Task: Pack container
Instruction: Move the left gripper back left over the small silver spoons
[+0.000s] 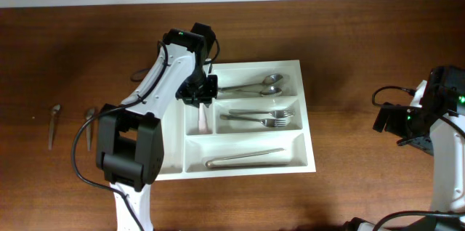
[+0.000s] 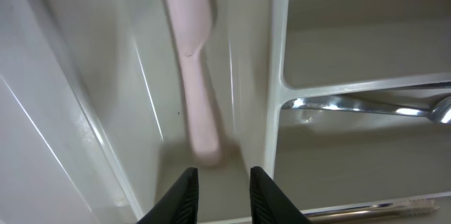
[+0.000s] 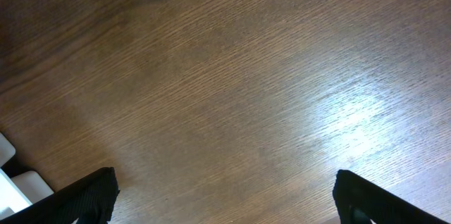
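The white container [image 1: 309, 126] lies mid-table. Its wide compartments hold spoons [image 1: 256, 86], forks [image 1: 263, 117] and a long metal utensil [image 1: 243, 160]. A pink utensil [image 1: 203, 119] lies in a narrow upright compartment. My left gripper [image 1: 197, 91] hovers over that compartment. In the left wrist view its jaws [image 2: 222, 189] are slightly open and empty, just short of the pink utensil's end [image 2: 196, 83], beside the divider wall [image 2: 278, 55]. My right gripper [image 3: 225, 196] [image 1: 392, 118] is wide open over bare wood, far right of the container.
Two loose utensils [image 1: 54, 123] [image 1: 89, 126] lie on the brown table left of the container. A white object's corner [image 3: 17, 185] shows at the lower left of the right wrist view. The left arm's base stands at the front left.
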